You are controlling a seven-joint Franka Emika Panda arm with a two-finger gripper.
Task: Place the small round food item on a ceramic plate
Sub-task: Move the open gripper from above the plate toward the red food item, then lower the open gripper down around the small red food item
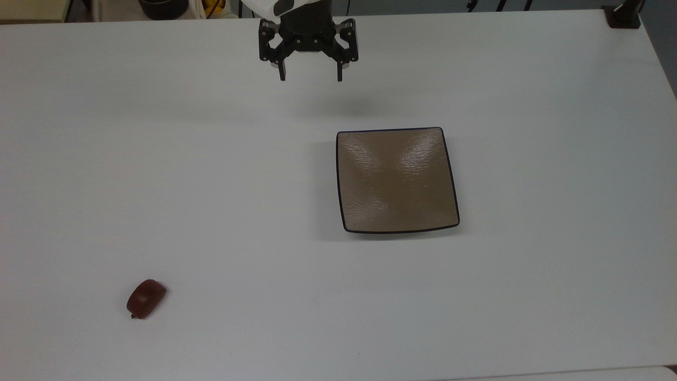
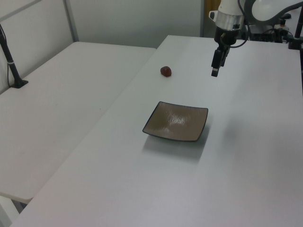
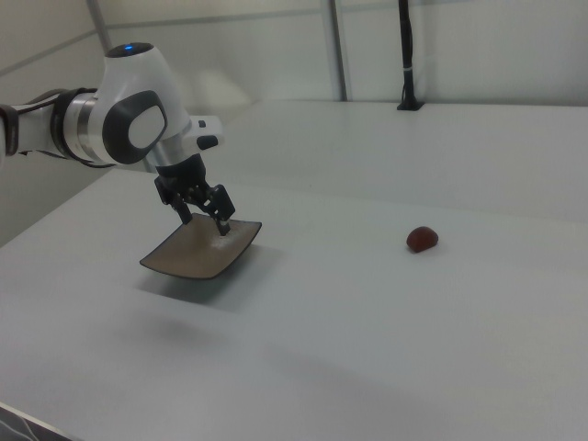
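Top view: gripper (image 1: 310, 78) hangs top centre, fingers (image 1: 282, 74) spread, empty; food (image 1: 145, 299) lower left, far from plate (image 1: 396, 181), awaiting pickup.

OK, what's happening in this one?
A Franka arm's tool hangs open and empty above the white table, near the far edge in the top view. The small reddish-brown food item lies untouched on the table, well apart from the square tan plate, which has nothing on it. No grasp has been made yet.
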